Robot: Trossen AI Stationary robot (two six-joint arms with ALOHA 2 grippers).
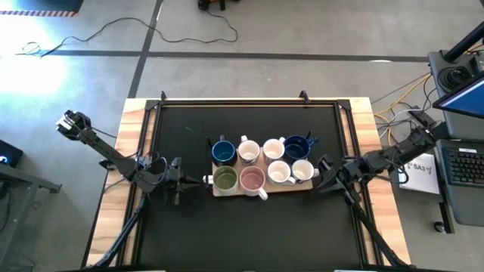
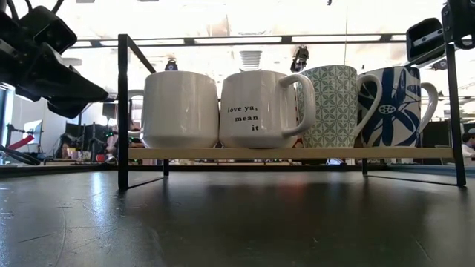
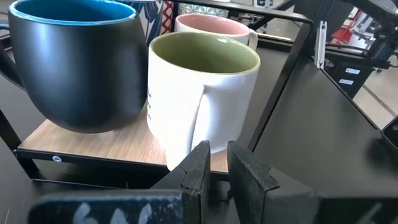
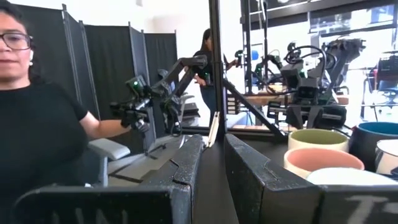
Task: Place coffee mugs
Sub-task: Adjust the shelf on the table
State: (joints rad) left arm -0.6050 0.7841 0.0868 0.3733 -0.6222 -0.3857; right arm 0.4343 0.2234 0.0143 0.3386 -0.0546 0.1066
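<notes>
Stretching across the middle of the view in front of me is the black table (image 1: pixel 249 227), with a dark arm lying low along each side. Sitting near its middle is a light wooden board (image 1: pixel 227 191), and all eight coffee mugs (image 1: pixel 261 168) are standing upright on it in two rows of four, packed close together. The back row is showing a blue mug (image 1: pixel 222 153), two white ones and a dark blue patterned mug (image 1: pixel 297 146); the front row is holding the olive green mug (image 1: pixel 225 179), the pink mug (image 1: pixel 252 179) and two more white ones. The left gripper (image 1: pixel 198 180) is resting just beside the board's left end, its fingers (image 3: pixel 198 167) standing a narrow gap apart with nothing between them, right in front of the olive mug's handle. The right gripper (image 1: pixel 321 172) is sitting just off the board's right end, fingers likewise slightly parted and empty. Beyond the table, a person in black (image 4: pixel 37 124) is sitting.
</notes>
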